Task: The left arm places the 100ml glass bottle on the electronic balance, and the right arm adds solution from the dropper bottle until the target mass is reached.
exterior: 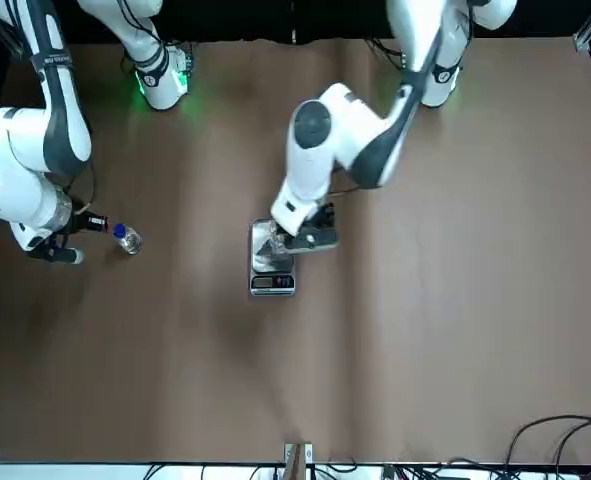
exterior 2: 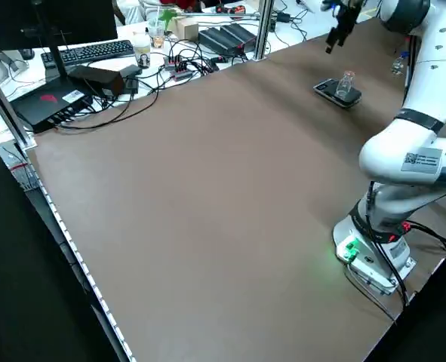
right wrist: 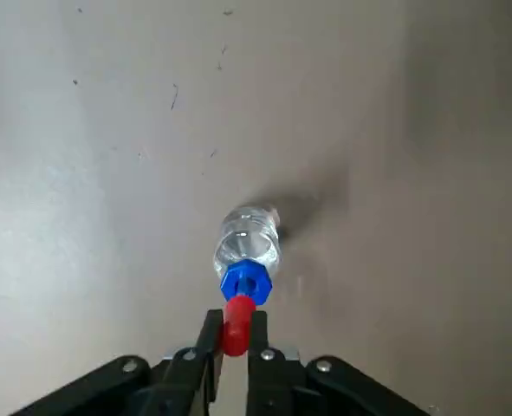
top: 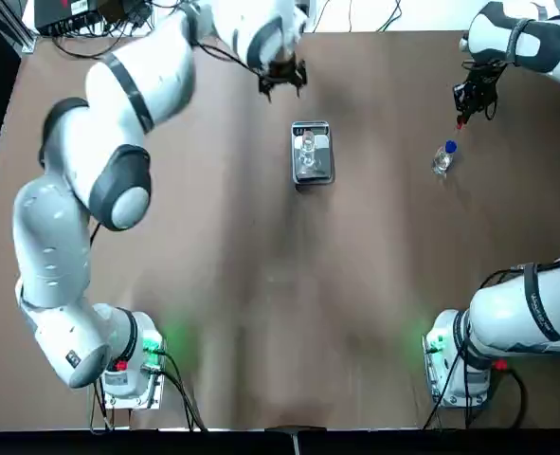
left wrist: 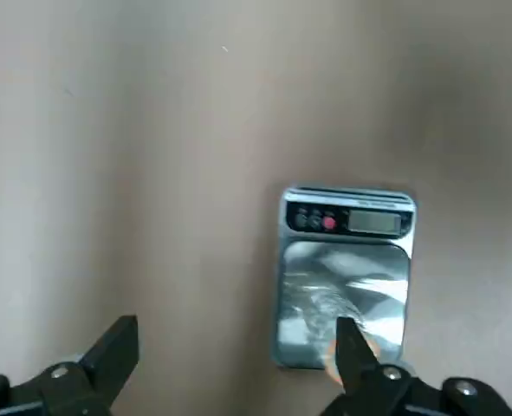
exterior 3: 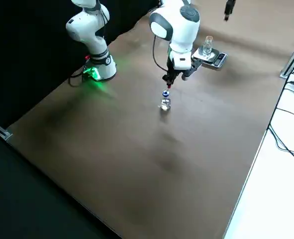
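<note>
Glass bottle [exterior 2: 345, 84] stands on the balance plate [left wrist: 312, 329]; left gripper [left wrist: 238, 368] is released, near it. Right gripper [right wrist: 236, 334] grasps the red rubber bulb [right wrist: 238, 322] of the dropper bottle [right wrist: 248, 241]. You should lift the dropper straight up, gripping lightly to avoid early squeezing.

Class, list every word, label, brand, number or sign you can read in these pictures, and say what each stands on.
No text can be read with certainty.
Scale: small print beside the display and marks at the buttons, too small to read.
Left arm: a printed label, too small.
Black box on the side table: a white sticker, too small.
</note>
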